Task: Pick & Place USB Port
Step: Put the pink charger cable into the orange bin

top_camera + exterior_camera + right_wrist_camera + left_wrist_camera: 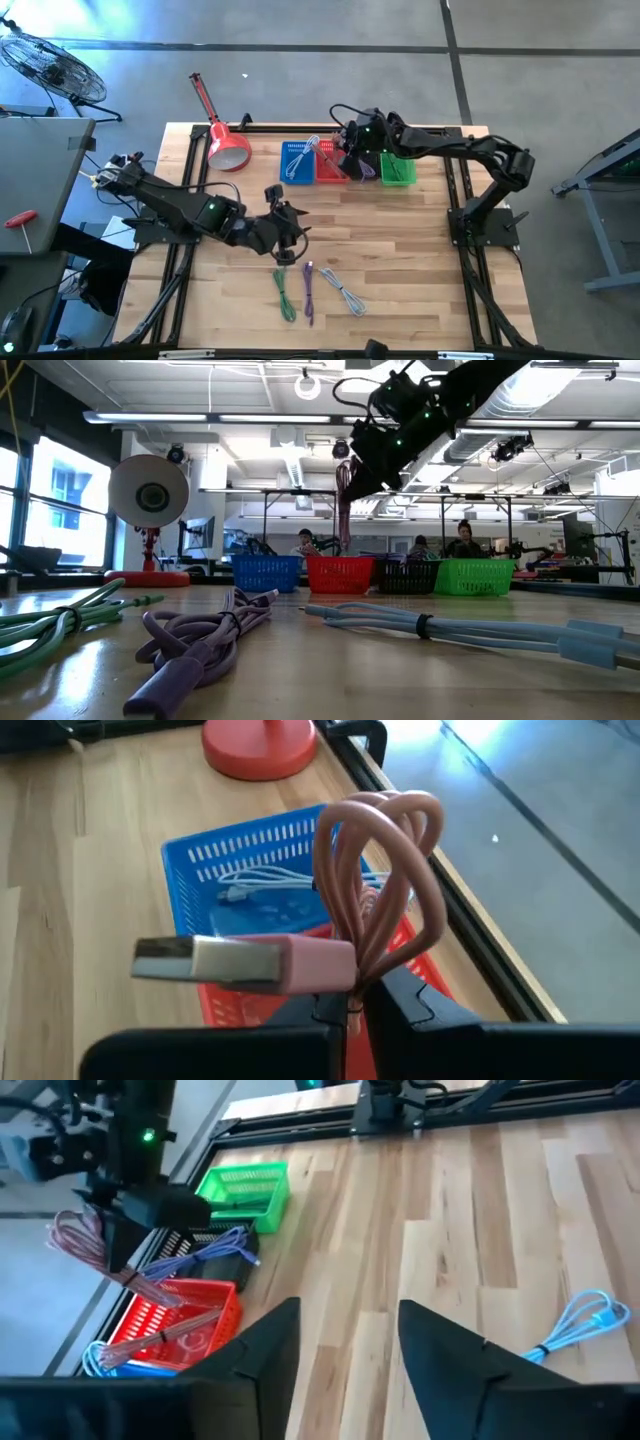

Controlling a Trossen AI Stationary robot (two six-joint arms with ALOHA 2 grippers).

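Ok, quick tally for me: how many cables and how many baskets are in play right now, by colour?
Cables on the open table: 3, green, purple, light blue
Cables in baskets: 4, white, pink, purple, green
Cable held in the right gripper: 1, pink
Baskets: 4, blue, red, black, green
Total: 8 cables, 4 baskets

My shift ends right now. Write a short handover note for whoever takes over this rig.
Right gripper: shut on the pink cable, held above the red basket.
Left gripper: open, empty, over mid-table.
Done: a white cable lies in the blue basket; a pink one in the red basket; a purple one in the black basket; a green one in the green basket.
Left: release the pink cable; the green, purple and light blue cables wait on the table's front.
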